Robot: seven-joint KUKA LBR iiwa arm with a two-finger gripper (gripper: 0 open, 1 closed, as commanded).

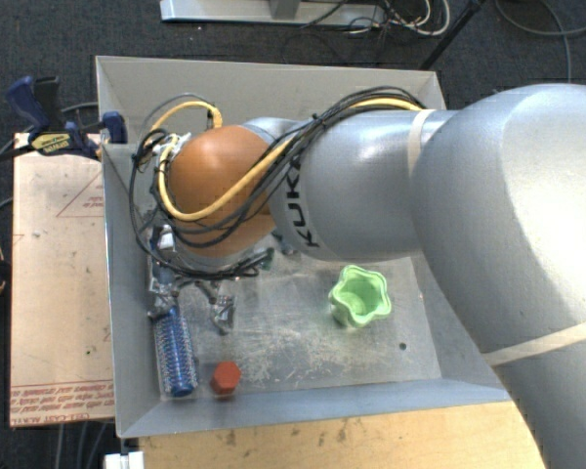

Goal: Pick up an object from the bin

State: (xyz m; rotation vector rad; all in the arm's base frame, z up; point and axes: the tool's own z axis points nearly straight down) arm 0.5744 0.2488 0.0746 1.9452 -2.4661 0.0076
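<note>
— What lies nearest the jaws?
— A blue roller (pixel 176 352): a ribbed, see-through cylinder. It lies lengthwise along the left wall of the bin (pixel 322 404), near the front corner.
— And the jaws?
— Spread apart with nothing between them, just above the roller's far end. I cannot tell whether one tip touches it.
— Anything else in there?
— A small red piece (pixel 225 378) just beside the roller's near end. A green flower-shaped cup (pixel 359 296) sits well apart to the right.
— What is hard to make out?
— The arm's orange cover (pixel 220 179) and its cables hide the wrist and the floor behind. The red piece is too small to name.
</note>
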